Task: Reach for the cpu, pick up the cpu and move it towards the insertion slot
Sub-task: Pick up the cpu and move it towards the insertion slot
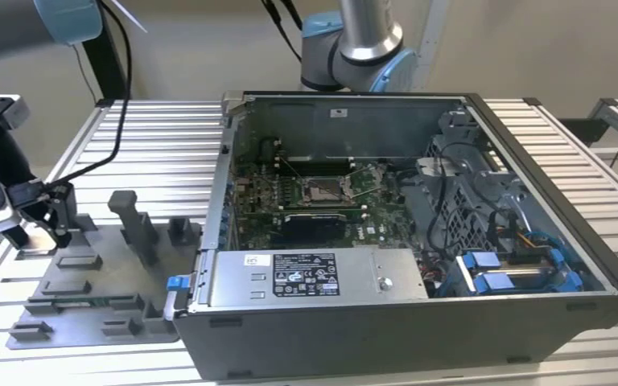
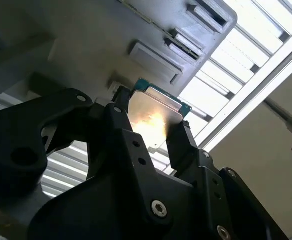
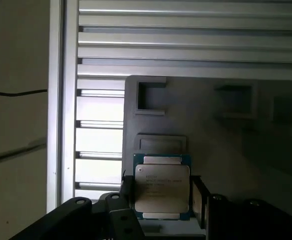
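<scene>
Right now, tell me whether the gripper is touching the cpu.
Touching. In the second wrist view, both fingers press against opposite edges of the cpu, with no gap at either side.

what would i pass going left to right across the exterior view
end effector gripping the cpu → upright grey fixture blocks → insertion slot inside the computer case → blue drive brackets

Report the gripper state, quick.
The gripper: closed on the cpu, which is pinched by its edges between the fingers, at the grey fixture tray.
</scene>
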{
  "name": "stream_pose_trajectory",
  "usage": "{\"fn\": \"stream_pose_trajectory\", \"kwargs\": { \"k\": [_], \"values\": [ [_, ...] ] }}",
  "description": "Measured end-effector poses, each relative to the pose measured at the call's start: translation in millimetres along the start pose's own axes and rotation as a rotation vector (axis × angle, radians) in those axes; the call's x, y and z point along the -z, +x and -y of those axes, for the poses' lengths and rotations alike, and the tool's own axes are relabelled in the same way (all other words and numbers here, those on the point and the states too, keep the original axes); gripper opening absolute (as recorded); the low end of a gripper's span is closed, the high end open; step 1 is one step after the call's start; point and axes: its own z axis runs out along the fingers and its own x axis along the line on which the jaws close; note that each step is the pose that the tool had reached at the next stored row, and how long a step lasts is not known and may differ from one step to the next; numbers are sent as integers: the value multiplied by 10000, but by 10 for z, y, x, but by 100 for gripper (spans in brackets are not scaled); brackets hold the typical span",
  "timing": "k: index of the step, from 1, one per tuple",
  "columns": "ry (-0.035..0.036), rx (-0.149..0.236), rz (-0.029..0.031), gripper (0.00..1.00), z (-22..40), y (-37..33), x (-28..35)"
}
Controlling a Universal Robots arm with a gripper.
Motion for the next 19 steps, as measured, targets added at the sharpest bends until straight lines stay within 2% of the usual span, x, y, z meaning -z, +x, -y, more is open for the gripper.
{"fn": "stream_pose_trajectory", "kwargs": {
  "k": [14,19],
  "values": [
    [1,-1,-14,0,-8,3,203],
    [2,-1,-17,0,-13,4,338]
  ]
}}
